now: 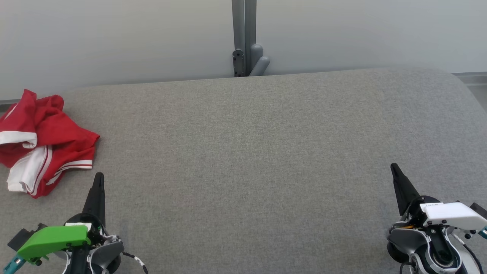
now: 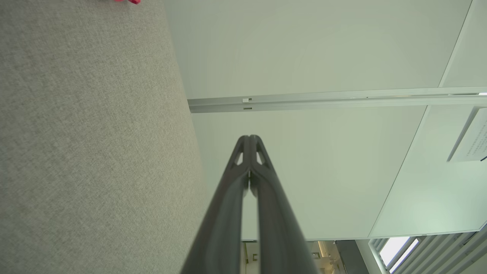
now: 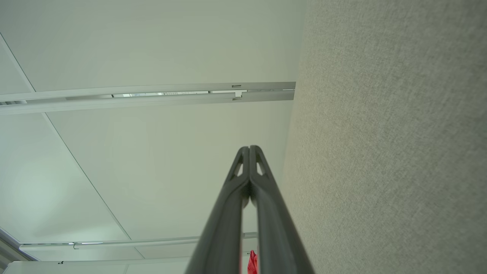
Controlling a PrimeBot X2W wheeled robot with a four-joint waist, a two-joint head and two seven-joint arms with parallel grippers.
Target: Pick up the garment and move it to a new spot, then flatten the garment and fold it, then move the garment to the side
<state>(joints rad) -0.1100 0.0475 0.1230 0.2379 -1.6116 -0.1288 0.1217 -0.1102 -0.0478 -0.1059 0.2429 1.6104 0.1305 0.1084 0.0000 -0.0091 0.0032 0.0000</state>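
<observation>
**A:** Colour of the garment (image 1: 45,140) at the desk's left edge?

**B:** Bright red, with broad white bands and thin white stripes along the hems.

**A:** And the desk (image 1: 243,152) itself?

**B:** Mid grey, finely woven and lightly flecked, no print.

**A:** And the left tool (image 1: 99,178)?

**B:** Black, below it a vivid green cover (image 1: 53,238) with a teal tip.

**A:** The right tool (image 1: 394,168)?

**B:** Black too, with a white cover (image 1: 452,214) and a grey-and-black joint underneath.

**A:** Beyond the desk's far edge?

**B:** Pale grey wall (image 1: 114,38), plain, with a darker grey post (image 1: 244,34) at the middle.
</observation>
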